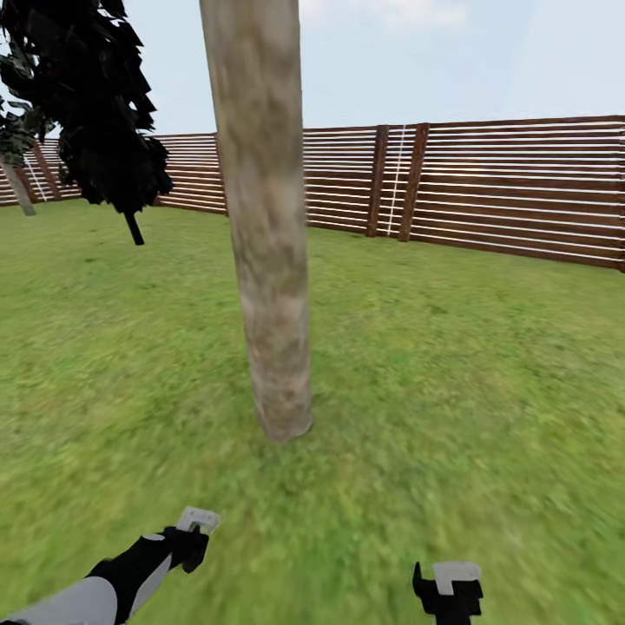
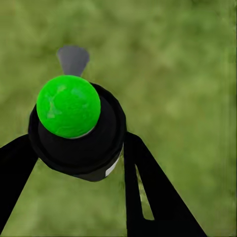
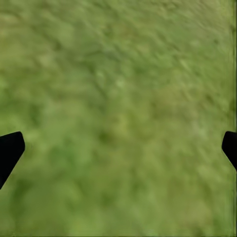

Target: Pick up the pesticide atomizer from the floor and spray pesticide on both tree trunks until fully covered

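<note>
Closest to the camera, at about seven o'clock in the head view, the left gripper (image 1: pixel 193 531) reaches forward on its black and grey arm over the lawn (image 1: pixel 486 365). From the left wrist, its two black fingers (image 2: pixel 148 192) stand clamped on either side of the pesticide atomizer (image 2: pixel 76 131), a black cylindrical body topped by a bright green round cap, with a small grey nozzle (image 2: pixel 72 58) pointing away over the grass. At five o'clock in the head view sits the right gripper (image 1: pixel 450 592), low at the frame edge. From the right wrist, its fingertips (image 3: pixel 10 150) sit far apart at opposite edges, with nothing but grass between them.

Straight ahead, near twelve o'clock, one tree trunk (image 1: pixel 263 217) rises thick and straight, mottled grey-tan, its base planted in the lawn just beyond the grippers. No white specks can be made out on its bark. At ten o'clock, further back, stands a near-black tree (image 1: pixel 95 104) on a thin dark stem. A second pale trunk (image 1: pixel 17 187) leans at the far left edge by the fence. The brown slatted fence (image 1: pixel 512 187) with darker posts closes the garden from nine to three o'clock, beneath a pale blue sky.
</note>
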Motion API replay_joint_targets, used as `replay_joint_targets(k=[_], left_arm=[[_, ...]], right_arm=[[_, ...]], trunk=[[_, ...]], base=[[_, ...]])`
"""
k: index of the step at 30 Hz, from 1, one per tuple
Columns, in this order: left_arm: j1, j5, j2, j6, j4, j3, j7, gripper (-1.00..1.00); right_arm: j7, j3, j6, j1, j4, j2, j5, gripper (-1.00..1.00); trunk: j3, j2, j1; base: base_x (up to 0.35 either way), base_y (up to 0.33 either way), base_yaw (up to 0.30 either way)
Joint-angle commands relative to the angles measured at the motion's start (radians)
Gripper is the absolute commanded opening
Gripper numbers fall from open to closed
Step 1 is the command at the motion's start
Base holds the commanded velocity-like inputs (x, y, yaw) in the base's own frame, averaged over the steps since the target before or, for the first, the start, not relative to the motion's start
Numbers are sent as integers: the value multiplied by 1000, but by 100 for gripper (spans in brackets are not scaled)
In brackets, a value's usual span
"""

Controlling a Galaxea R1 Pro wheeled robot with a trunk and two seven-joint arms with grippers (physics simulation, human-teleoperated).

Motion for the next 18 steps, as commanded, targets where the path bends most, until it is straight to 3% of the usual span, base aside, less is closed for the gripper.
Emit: replay_joint_targets(k=[1, 3, 6, 8, 12, 16, 17, 18], left_arm=[[0, -1, 0, 43, -33, 0, 1, -100], [0, -2, 0, 95, -80, 5, 2, -100], [-1, -3, 0, 135, -107, 62, 30, -100], [0, -3, 6, 160, -111, 98, 62, -100], [7, -11, 11, 164, -111, 105, 70, -100], [-8, -5, -4, 195, -119, 105, 70, -100], [-17, -4, -22, 236, -155, 105, 70, -100], [-20, -4, -29, 266, -193, 105, 70, -100]], right_arm=[[0, 0, 0, 0, 0, -2, -9, 100], [0, 0, 0, 0, -1, -5, -44, 100], [0, 0, 0, 0, -4, -39, -147, 100], [2, 2, 1, 0, -4, -58, -193, 100], [8, 8, 0, 0, 0, -53, -200, 100], [16, 10, -1, 0, 3, -17, -195, 100], [80, 11, -1, 0, 4, -10, -179, 100], [184, 11, 0, 0, 4, -13, -167, 100]], trunk=[[0, 0, 0], [0, 0, 0], [0, 0, 0], [0, 0, 0], [0, 0, 0], [0, 0, 0], [0, 0, 0], [0, 0, 0]], base=[[255, -190, -264], [267, -191, -269], [280, -189, -272], [276, -121, -273], [86, -24, -157], [5, -1, -12], [0, 0, 0], [0, 0, 0]])
